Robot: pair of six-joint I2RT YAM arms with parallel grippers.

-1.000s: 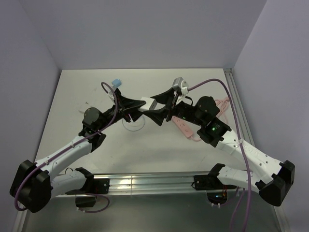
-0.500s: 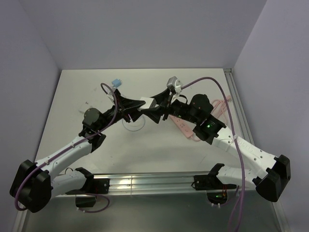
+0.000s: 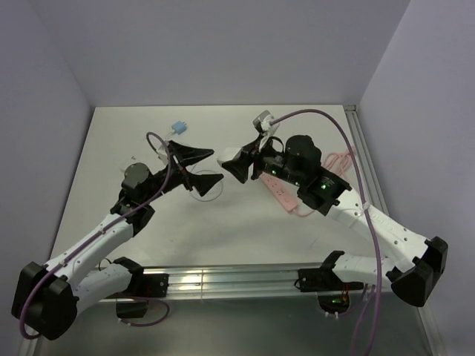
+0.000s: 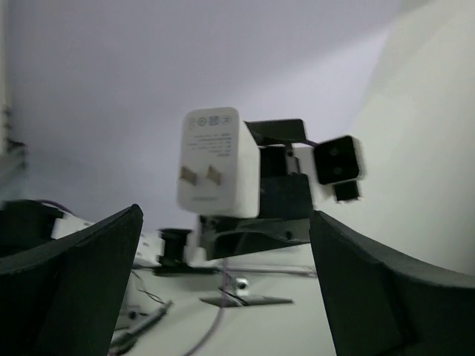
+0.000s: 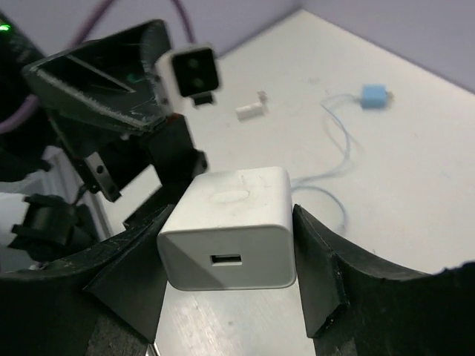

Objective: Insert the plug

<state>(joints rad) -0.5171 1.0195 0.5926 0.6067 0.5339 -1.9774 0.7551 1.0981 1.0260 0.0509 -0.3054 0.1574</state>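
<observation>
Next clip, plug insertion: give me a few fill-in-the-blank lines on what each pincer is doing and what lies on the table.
The right pincer is ___ on the white square charger block.
The left pincer stands ___ and holds nothing.
The long plastic power strip is ___ in colour.
The small cube-shaped connector lying beyond the left pincer is light ___.
Missing words: shut; open; pink; blue.

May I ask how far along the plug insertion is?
Done: the white charger is picked up. In hand: the right gripper clamps it; the left gripper stands open, empty. Left: carrying it to the pink power strip and plugging in.
</observation>
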